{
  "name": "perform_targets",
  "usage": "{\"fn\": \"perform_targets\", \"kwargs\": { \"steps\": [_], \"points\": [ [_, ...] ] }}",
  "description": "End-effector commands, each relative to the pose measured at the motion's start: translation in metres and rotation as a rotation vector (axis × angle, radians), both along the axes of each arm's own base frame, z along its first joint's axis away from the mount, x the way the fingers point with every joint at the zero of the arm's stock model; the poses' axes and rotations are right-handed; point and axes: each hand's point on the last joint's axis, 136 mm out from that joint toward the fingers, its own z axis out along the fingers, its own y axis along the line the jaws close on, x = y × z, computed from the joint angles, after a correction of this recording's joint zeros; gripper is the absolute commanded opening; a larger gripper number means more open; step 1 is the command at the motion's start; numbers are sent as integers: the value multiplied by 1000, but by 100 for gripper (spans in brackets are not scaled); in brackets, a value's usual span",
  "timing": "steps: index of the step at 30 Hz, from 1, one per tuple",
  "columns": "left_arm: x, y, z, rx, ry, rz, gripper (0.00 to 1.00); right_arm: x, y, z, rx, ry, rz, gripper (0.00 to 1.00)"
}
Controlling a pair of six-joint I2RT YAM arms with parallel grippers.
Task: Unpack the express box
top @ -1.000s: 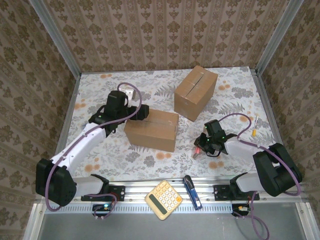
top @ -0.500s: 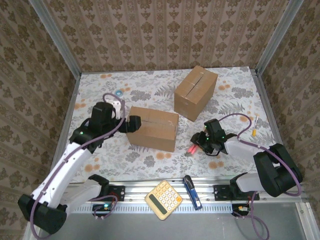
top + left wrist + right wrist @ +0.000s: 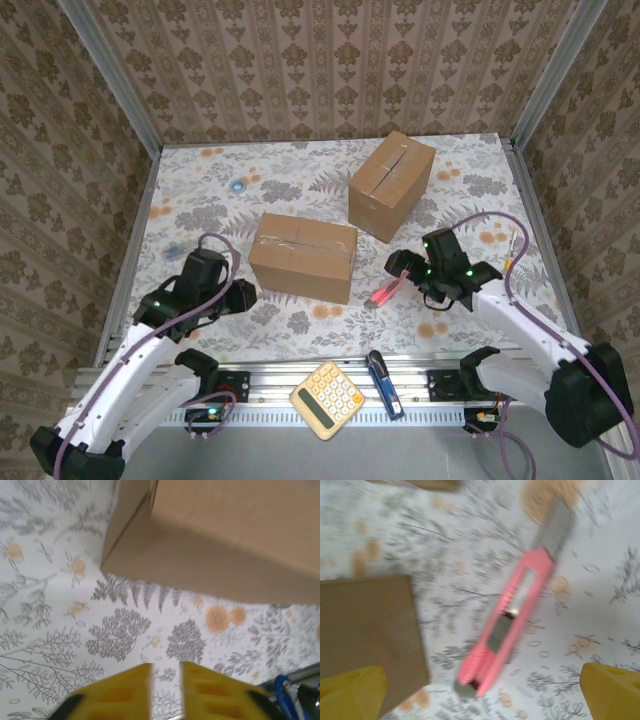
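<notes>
Near box: brown cardboard, closed, lying flat in the middle of the table. In the left wrist view its lower edge and one corner are above the fingers.
Far box: also brown and closed, with a seam along the top. It stands behind and to the right of the near box, apart from it.
Pink cutter: lying on the table just to the right of the near box. In the right wrist view its grey blade end points away from the camera.
Left gripper: low over the table, near the front left corner of the near box and not touching it. The yellow fingers are almost together, with only a thin gap and nothing between them.
Right gripper: over the pink cutter. Its yellow fingers are spread wide on both sides of the cutter and do not hold it.
Front rail: a yellow calculator and a blue tool lie there.
Far left of table: a small blue ring.
</notes>
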Motion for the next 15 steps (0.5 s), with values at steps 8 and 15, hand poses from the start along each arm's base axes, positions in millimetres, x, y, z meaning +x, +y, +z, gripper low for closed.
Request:
{"fn": "perform_targets", "kwargs": {
  "steps": [8, 15],
  "points": [
    [42, -41, -25, -174, 18, 65, 0, 29, 62, 125, -159, -308, 504, 100],
    [78, -33, -29, -61, -25, 119, 0, 92, 120, 146, -221, -425, 683, 100]
  ]
}}
